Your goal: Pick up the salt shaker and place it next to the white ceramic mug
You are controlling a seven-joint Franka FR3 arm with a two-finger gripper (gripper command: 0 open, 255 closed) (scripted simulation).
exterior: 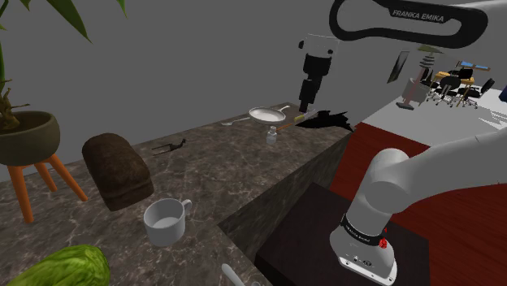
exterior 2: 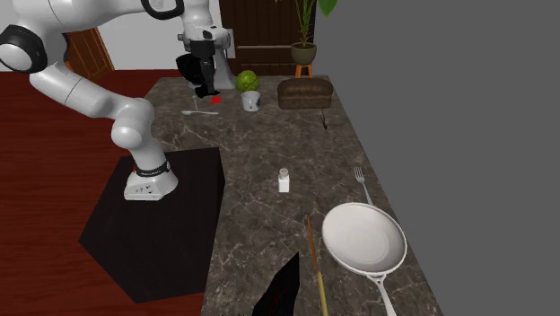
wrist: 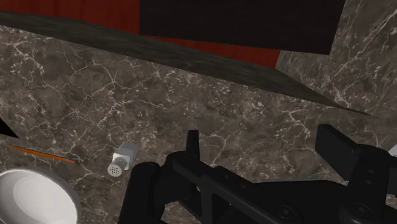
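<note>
Glossy white rounded arm (exterior: 410, 171) links with dark joint bands; white "FRANKA EMIKA" lettering (exterior: 418, 14) on black; small red mark (exterior: 383, 241) by the base; all-black gripper (exterior: 307, 106); black box stand (exterior: 305, 227).

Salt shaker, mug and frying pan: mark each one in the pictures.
salt shaker (exterior 2: 284, 182), second exterior view, on its white body.
mug (exterior: 162, 234), shoulder view, on its outer wall.
frying pan (exterior 2: 363, 238), second exterior view, on its bare inner base.

One shaker (exterior 2: 284, 180), one mug (exterior: 163, 229), one pan (exterior 2: 363, 236)
</note>
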